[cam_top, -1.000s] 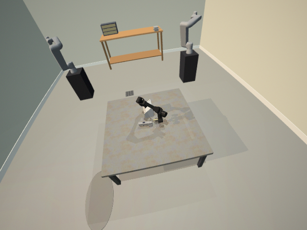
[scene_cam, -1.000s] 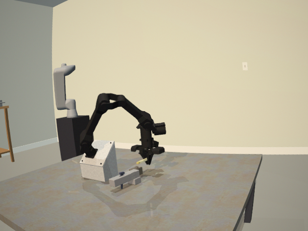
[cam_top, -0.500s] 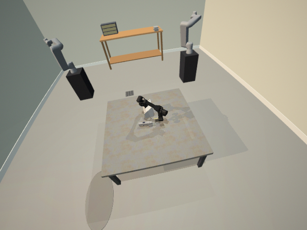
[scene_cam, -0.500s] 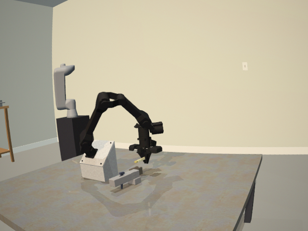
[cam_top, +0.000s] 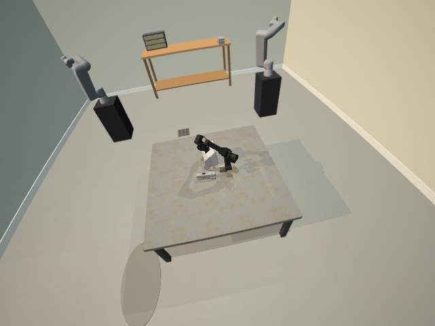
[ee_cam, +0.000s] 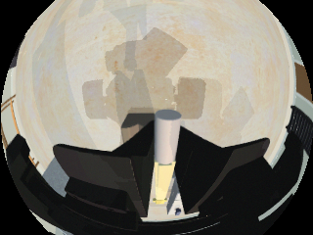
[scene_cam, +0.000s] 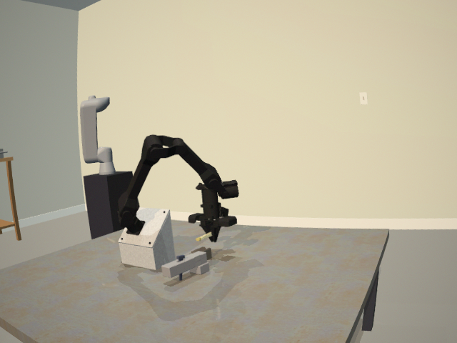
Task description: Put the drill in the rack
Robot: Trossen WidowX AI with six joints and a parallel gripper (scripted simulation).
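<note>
My gripper [cam_top: 228, 168] [scene_cam: 213, 239] [ee_cam: 160, 124] is shut on the drill. The drill has a grey round shank between the fingers and a yellow part [cam_top: 221, 168] [scene_cam: 203, 236] [ee_cam: 163, 181] that runs on in line with it. It hangs in the air, apart from the long light grey holder [cam_top: 209, 176] [scene_cam: 189, 263]. The dark blue key [cam_top: 203, 173] [scene_cam: 180, 257] [ee_cam: 178, 211] sits in this holder, with its lower end showing underneath. A small brown-grey block [scene_cam: 207, 252] [ee_cam: 133, 128], possibly the rack, stands below the fingers, behind the holder in the exterior view. Its top is partly hidden.
The white slanted base [cam_top: 211, 158] [scene_cam: 162, 241] of my arm stands beside the holder on the stone-patterned table [cam_top: 196, 217] [scene_cam: 280, 295]. Two grey arms on black pedestals [cam_top: 267, 94] [cam_top: 114, 119] and a wooden shelf [cam_top: 191, 79] stand away from the table.
</note>
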